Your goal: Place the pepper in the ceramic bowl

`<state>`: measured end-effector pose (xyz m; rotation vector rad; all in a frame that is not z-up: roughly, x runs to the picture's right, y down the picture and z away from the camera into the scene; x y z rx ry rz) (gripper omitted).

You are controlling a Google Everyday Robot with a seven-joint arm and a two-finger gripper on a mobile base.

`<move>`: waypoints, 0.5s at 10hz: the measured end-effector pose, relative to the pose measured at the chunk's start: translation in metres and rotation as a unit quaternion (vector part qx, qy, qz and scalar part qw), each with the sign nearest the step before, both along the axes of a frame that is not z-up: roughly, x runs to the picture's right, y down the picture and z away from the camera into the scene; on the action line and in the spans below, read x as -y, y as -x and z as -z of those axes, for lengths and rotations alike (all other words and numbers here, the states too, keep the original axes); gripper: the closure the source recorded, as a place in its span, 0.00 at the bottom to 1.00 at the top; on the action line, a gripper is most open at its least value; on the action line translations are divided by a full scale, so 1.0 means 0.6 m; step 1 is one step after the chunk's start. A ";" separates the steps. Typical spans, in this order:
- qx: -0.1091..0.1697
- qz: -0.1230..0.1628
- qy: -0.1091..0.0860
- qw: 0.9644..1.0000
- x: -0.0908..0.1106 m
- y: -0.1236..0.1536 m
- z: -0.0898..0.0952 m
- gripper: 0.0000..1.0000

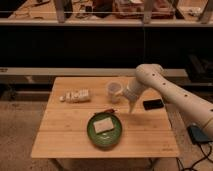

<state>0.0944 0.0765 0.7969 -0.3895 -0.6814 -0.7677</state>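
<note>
The pepper (108,110) is a small red sliver lying on the wooden table (60,135), just beyond the far rim of the ceramic bowl (92,135). The bowl is a shallow, glossy green dish near the table's middle front, with a pale square slab (103,125) inside it. My gripper (131,107) points down at the end of the white arm, right of the pepper and a short gap away from it. It sits between the whitish cup and the black phone.
A translucent whitish cup (114,91) stands just left of my wrist. A small white bottle (77,95) lies on its side at the back left. A black phone (153,104) lies at the right. A dark shelf unit stands behind the table.
</note>
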 end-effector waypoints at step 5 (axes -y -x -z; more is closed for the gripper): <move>0.032 -0.069 0.065 0.995 -0.034 0.030 -0.047 0.24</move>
